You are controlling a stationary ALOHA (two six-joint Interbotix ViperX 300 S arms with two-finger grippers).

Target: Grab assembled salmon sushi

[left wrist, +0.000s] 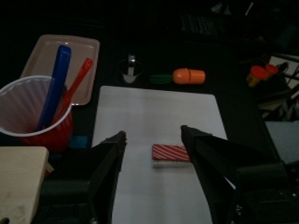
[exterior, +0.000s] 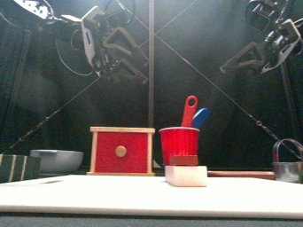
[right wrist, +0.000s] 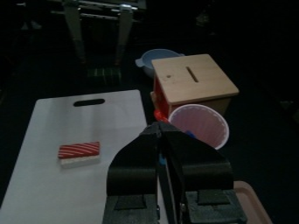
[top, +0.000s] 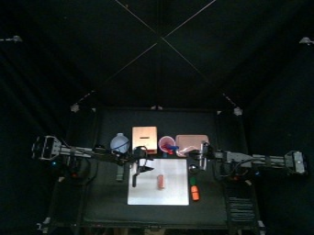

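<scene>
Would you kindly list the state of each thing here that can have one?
Salmon sushi: lying flat on the white board, not held.
Left gripper: open, above the sushi.
Right gripper: shut, empty.
Red cup: upright, holding two utensils.
Wooden box: closed, slot on top.

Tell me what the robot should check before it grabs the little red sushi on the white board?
1. Sushi in sight: ok. The salmon sushi lies flat on the white board.
2. Left tool open: ok. The left tool has its jaws spread wide, one on each side of the sushi in the left wrist view.
3. Left tool low enough: not ok. In the front view both tools hang high above the table.
4. Space around the sushi: ok. The board near it is bare; the red cup stands off the board.
5. Right tool out of the way: ok. The right tool is shut and off to the sushi's side.
6. Right piece chosen: ok. The brighter orange piece lies off the board.
</scene>
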